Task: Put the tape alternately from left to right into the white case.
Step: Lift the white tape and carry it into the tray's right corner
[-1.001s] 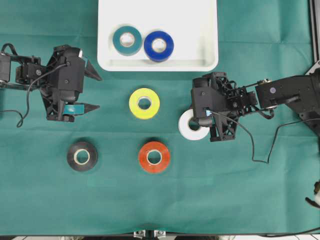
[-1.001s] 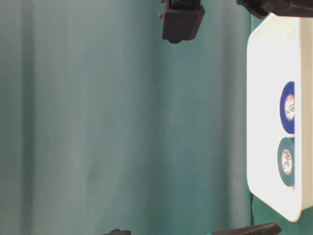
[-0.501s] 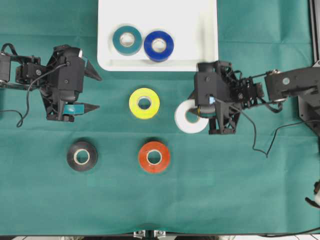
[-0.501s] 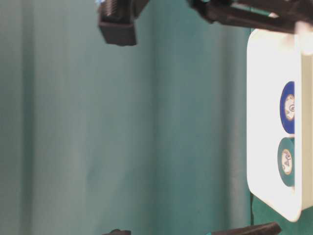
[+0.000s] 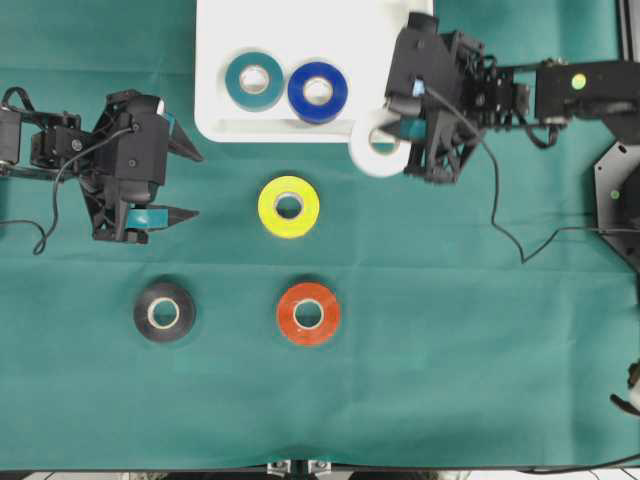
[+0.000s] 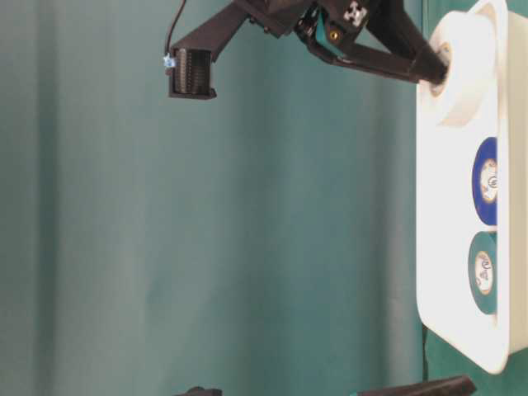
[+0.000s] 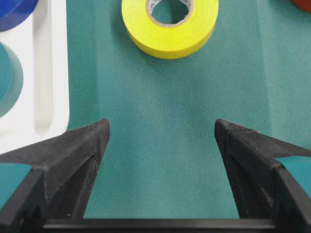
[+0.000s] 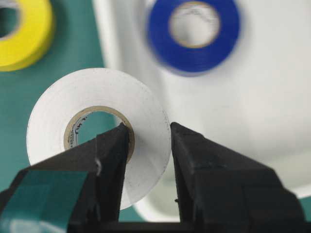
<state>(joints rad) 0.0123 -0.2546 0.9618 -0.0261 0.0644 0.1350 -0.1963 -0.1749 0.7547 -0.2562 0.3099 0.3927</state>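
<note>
The right end effector [image 5: 392, 128] pinches the white tape roll [image 5: 377, 152] by its wall, above the front rim of the white case [image 5: 400, 60]. The teal roll [image 5: 254, 80] and blue roll [image 5: 317, 92] lie inside this case. The left end effector [image 5: 185, 184] is spread wide, left of the case.

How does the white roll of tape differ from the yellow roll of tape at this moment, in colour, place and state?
The white roll is white; the yellow roll is yellow. The white roll is pinched by the right gripper, one finger through its core, and hangs over the rim of the white case; the yellow roll lies flat and free on the green cloth, ahead of the open left gripper. Both look the same size, with pale cores.
</note>
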